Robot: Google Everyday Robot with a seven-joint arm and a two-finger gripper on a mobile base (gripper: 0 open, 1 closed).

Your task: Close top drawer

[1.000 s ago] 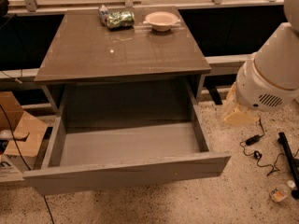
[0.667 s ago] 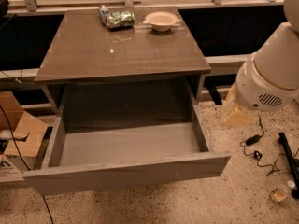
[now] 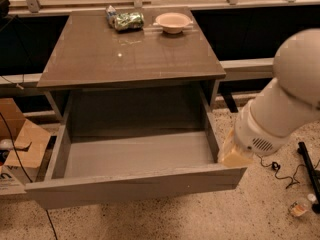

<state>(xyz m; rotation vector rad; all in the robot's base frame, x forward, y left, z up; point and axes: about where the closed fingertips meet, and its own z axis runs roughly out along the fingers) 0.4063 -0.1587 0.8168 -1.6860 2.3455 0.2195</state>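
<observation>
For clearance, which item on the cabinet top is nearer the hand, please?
The bowl, right of the green bag; the hand is by the top drawer's front-right corner.

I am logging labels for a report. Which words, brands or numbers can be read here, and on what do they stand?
No text can be read.
Green packet on the cabinet top: print not legible.
Cardboard box, left: dark print, cut off, unreadable.
End effector, at the top drawer's right front corner: no label visible.

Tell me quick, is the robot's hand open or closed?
Gripper: cannot be told. It is at the right front corner of the open top drawer.
</observation>
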